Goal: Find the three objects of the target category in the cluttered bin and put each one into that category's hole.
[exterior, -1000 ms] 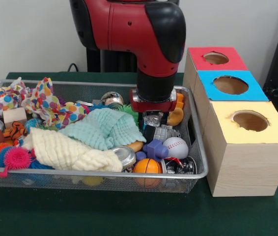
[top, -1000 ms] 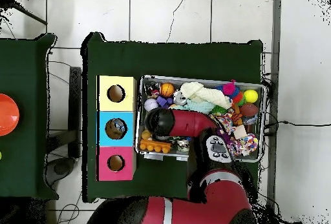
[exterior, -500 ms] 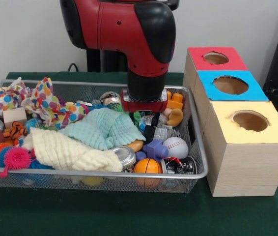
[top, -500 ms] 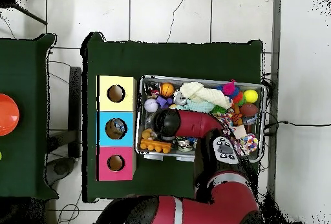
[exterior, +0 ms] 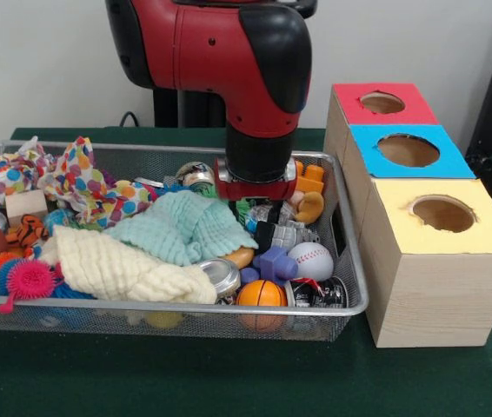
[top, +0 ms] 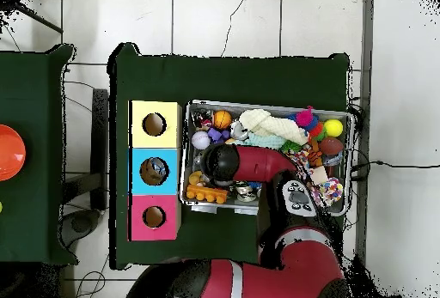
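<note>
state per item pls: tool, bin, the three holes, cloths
tool: low in the bin, open
wire bin: upright, crowded
red-top hole: open
blue-top hole: open, something inside in overhead view
yellow-top hole: open
mint cloth: crumpled
cream cloth: crumpled

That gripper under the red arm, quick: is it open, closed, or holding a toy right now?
Gripper: open. It is down among the toys in the wire bin.
</note>
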You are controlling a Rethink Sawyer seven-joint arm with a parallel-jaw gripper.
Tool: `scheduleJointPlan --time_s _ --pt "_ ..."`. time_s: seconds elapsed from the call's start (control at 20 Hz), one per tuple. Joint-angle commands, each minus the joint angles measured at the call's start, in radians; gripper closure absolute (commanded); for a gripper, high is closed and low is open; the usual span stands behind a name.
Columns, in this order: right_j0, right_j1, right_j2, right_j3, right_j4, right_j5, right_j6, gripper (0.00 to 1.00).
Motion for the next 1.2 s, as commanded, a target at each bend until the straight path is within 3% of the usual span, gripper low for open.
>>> scheduleJointPlan --time_s 0.05,0.6,0.65,1.2 --pt "0.003 0.088 0.035 -0.089 -0.059 -0.041 0.044 0.00" --pt "0.014 0.101 0.031 -0.080 -0.059 -0.073 0.064 0.00" --pt "0.010 0.100 0.035 -0.077 -0.060 -0.091 0.064 1.00" --pt "0.015 0.107 0.029 -0.095 -0.058 -0.072 0.059 1.00"
